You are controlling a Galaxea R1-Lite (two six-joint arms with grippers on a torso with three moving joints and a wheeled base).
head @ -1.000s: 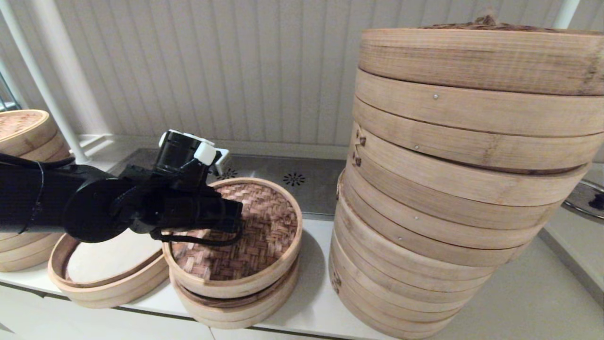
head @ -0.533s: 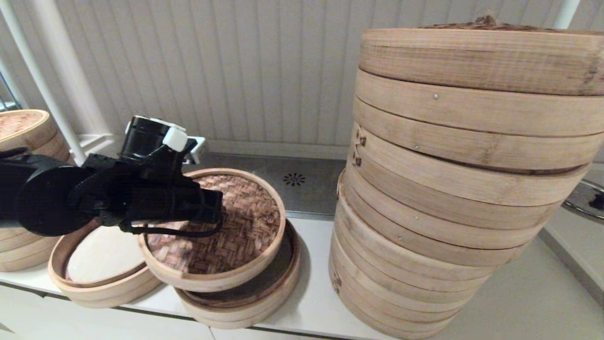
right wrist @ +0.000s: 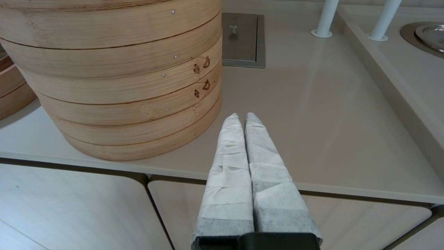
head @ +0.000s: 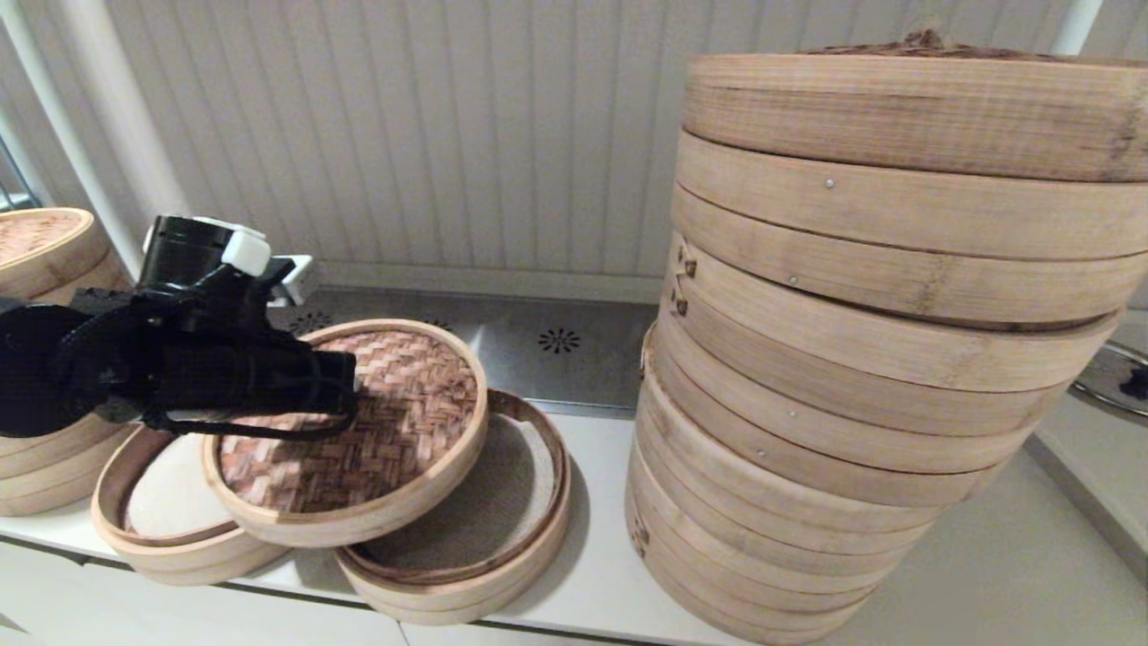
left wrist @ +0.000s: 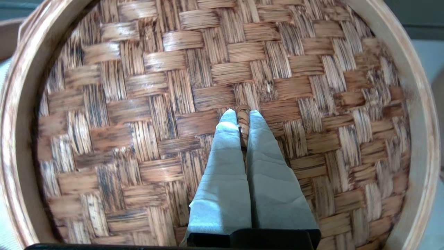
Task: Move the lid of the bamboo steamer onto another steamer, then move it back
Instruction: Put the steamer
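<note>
Pinching the tiny centre loop, the left pincer (left wrist: 244,116) holds the bamboo steamer lid (head: 348,429) in the air, overlapping both small baskets on the tabletop (head: 592,574). Another steamer (head: 161,529), holding a smooth white liner, lies to the lid's left, partly beneath it; the beige-lined basket (head: 502,529) sits uncovered on the right. Farther right, beyond the huge stack (head: 861,359), the right pincer (right wrist: 241,119) idles, pressed together.

Steamer lid (head: 359,431) held over worktop (head: 592,574), overlapping white-lined steamer (head: 166,529) on its left and textured-liner steamer (head: 489,547) on its right; big stack (head: 861,359) further right, medium stack (head: 45,269) far left.
</note>
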